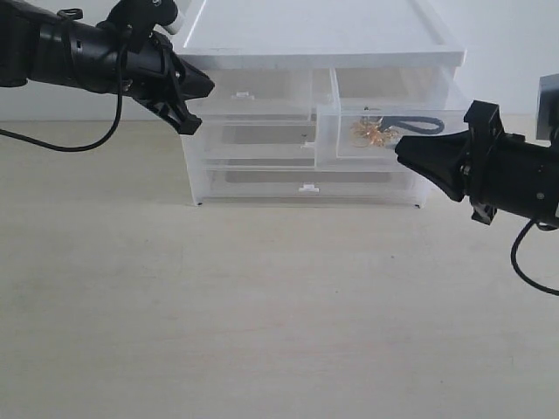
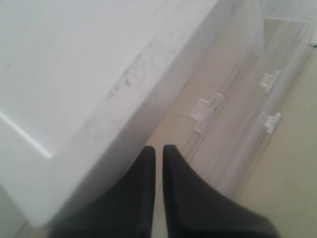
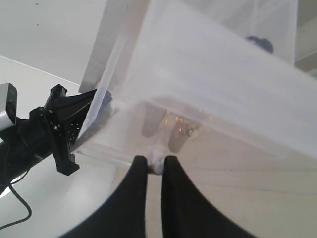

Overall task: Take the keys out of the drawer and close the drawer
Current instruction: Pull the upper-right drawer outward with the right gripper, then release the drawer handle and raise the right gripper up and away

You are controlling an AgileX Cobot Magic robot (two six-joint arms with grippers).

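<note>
The drawer point(image 1: 345, 147), the upper right clear one of the white unit point(image 1: 314, 39), stands pulled out. The keys point(image 1: 374, 133) lie inside it, a gold bunch with a black cord loop point(image 1: 419, 124). My right gripper point(image 1: 400, 148) is at the drawer's front, shut on its white tab handle point(image 3: 156, 167). In the right wrist view the keys point(image 3: 183, 126) show dimly through the drawer's clear wall point(image 3: 213, 74), just beyond the right gripper point(image 3: 156, 159). My left gripper point(image 1: 208, 87) hangs shut and empty by the unit's upper left front corner. The left wrist view shows it point(image 2: 159, 148) beside the unit's top edge point(image 2: 114, 124).
The upper left drawer point(image 1: 253, 100) and the two full-width drawers point(image 1: 262, 144) below are pushed in, and their white tabs point(image 2: 202, 109) show in the left wrist view. The unit sits at the back of a pale wooden table point(image 1: 262, 305). A black cable point(image 1: 524, 262) hangs from the right arm.
</note>
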